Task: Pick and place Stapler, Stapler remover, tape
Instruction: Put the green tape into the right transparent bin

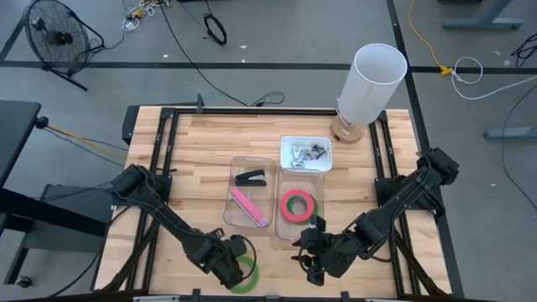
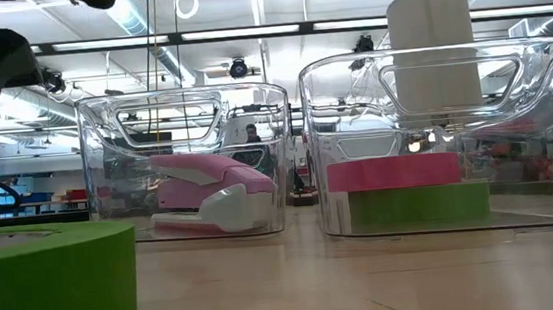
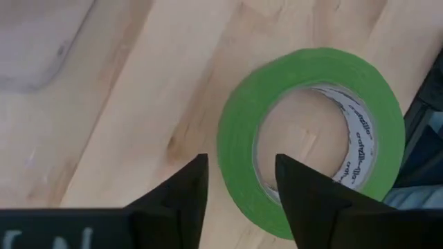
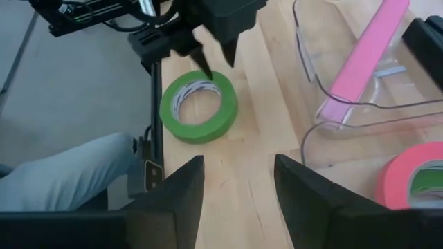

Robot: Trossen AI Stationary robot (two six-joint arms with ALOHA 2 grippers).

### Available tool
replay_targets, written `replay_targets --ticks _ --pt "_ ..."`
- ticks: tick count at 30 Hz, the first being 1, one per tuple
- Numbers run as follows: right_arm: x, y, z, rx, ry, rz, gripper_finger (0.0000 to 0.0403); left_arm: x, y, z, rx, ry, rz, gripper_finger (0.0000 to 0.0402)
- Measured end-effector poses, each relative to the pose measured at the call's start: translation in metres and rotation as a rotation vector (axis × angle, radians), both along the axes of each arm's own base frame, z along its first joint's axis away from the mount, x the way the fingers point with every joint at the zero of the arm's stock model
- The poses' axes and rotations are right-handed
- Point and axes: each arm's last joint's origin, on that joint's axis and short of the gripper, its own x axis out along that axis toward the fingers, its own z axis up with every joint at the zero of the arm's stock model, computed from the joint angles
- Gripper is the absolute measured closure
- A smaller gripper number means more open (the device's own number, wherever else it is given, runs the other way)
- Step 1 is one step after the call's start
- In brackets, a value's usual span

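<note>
Hovering low at the table's (image 1: pixel 201 143) near edge, the left pincer (image 3: pixel 239 181) has its fingers parted and empty, one tip over the near wall of the green tape roll (image 1: pixel 244 273), which lies flat just ahead with its hole facing up. Both arms are about equally near, stretched toward the front. Right pincer (image 1: pixel 314 267) waits close by, parted too, seemingly holding nothing. Farther back, red-pink tape (image 1: pixel 299 205) sits stacked on another green roll (image 2: pixel 417 206) in the clear bin (image 1: pixel 299 240), the pink stapler (image 1: pixel 250 206) binned beside it
</note>
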Motion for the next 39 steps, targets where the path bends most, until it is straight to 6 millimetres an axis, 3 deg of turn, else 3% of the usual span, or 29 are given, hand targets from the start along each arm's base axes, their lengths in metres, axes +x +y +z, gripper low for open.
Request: replay_targets --ticks 13,20,26,30,34,39 --pt "0.0 0.0 0.0 -0.001 0.0 -0.001 0.0227 -0.004 -0.006 -0.002 -0.002 -0.008 0.027 0.0193" --pt "0.0 0.0 0.0 0.0 -0.001 0.0 0.0227 0.001 -0.012 -0.032 -0.012 0.081 0.02 0.0193" --pt "0.0 0.0 0.0 0.0 -0.001 0.0 0.0227 0.005 -0.012 -0.043 0.014 0.097 -0.001 0.0194" --pt "0.0 0.0 0.0 -0.007 -0.004 -0.004 0.0227 0.005 -0.011 -0.043 0.034 0.089 -0.02 0.0224" --pt "0.0 0.0 0.0 -0.01 -0.005 -0.001 0.0227 0.007 -0.011 -0.041 0.061 0.068 -0.054 0.0308" --pt "0.0 0.0 0.0 -0.012 -0.003 -0.001 0.0227 0.017 -0.017 -0.026 0.074 -0.003 -0.126 0.0316"
